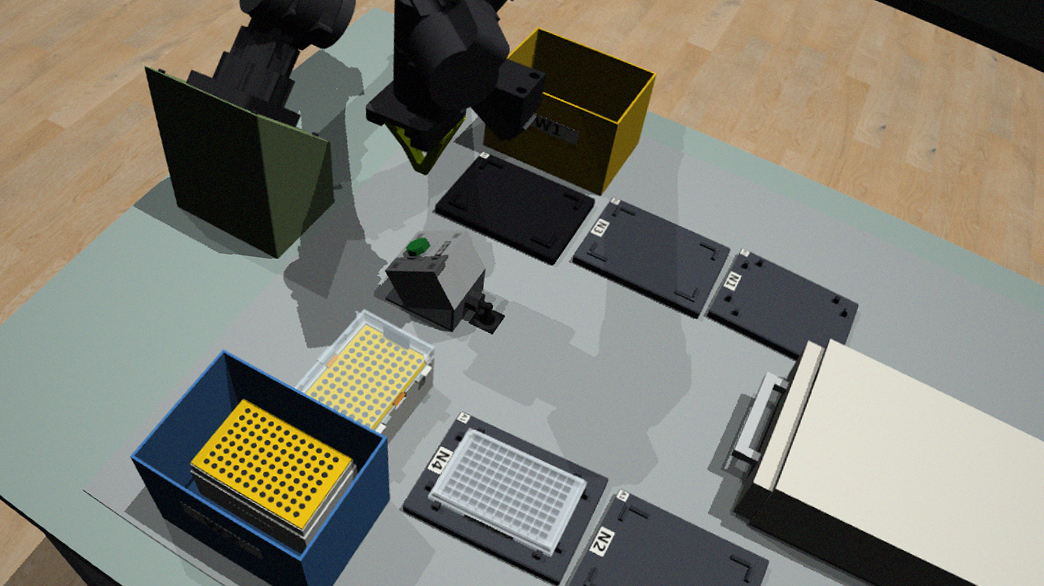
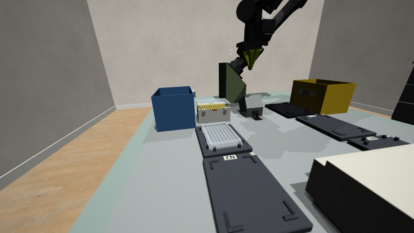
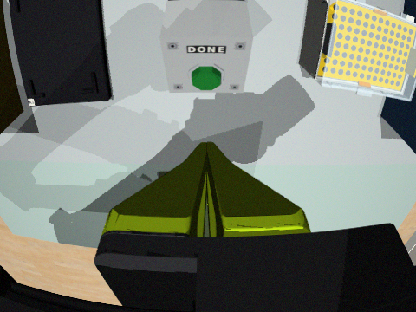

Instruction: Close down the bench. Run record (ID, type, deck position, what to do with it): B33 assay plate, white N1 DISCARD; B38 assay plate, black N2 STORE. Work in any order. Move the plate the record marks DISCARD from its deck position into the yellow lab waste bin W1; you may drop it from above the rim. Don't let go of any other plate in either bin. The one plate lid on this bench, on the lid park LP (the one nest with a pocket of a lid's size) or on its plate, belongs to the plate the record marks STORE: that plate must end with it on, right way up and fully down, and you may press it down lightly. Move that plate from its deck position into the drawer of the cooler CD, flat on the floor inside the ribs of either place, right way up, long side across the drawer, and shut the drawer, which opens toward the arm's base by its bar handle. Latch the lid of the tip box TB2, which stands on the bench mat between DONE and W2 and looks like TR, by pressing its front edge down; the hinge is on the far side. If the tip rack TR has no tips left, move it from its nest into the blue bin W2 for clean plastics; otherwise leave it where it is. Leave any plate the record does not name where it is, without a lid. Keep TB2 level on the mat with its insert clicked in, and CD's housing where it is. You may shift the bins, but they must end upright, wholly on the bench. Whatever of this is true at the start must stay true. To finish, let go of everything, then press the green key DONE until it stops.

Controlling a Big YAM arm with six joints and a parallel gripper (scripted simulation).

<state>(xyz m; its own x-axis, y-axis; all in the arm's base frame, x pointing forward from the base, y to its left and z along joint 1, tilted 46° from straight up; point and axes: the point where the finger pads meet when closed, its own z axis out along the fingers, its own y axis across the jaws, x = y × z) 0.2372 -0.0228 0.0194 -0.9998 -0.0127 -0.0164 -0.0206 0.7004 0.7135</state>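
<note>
My gripper [image 1: 423, 165] [image 2: 250, 67] [image 3: 206, 152] is shut and empty. It hangs well above the bench, a little to the base side of the grey DONE box [image 1: 434, 274] [image 2: 252, 105] [image 3: 208, 35]. The green key DONE [image 1: 418, 245] [image 3: 206, 78] shows just ahead of the fingertips in the wrist view. The tip box TB2 [image 1: 370, 370] [image 2: 213, 108] [image 3: 367, 43] stands level with its clear lid down. The tip rack [image 1: 271, 464] lies inside the blue bin W2 [image 1: 175, 419] [image 2: 173, 108]. Nests N1 [image 1: 782, 305] and N2 [image 1: 666, 571] [image 2: 245, 185] are bare.
The yellow bin W1 [image 1: 623, 137] [image 2: 322, 97] stands behind the black lid park [image 1: 515, 204] [image 3: 58, 35]. A clear plate [image 1: 504, 487] [image 2: 220, 134] sits on N4. The cooler CD [image 1: 960, 493] [image 2: 370, 179] has its drawer handle [image 1: 758, 412] in. The arm's base block [image 1: 237, 163] stands at the left.
</note>
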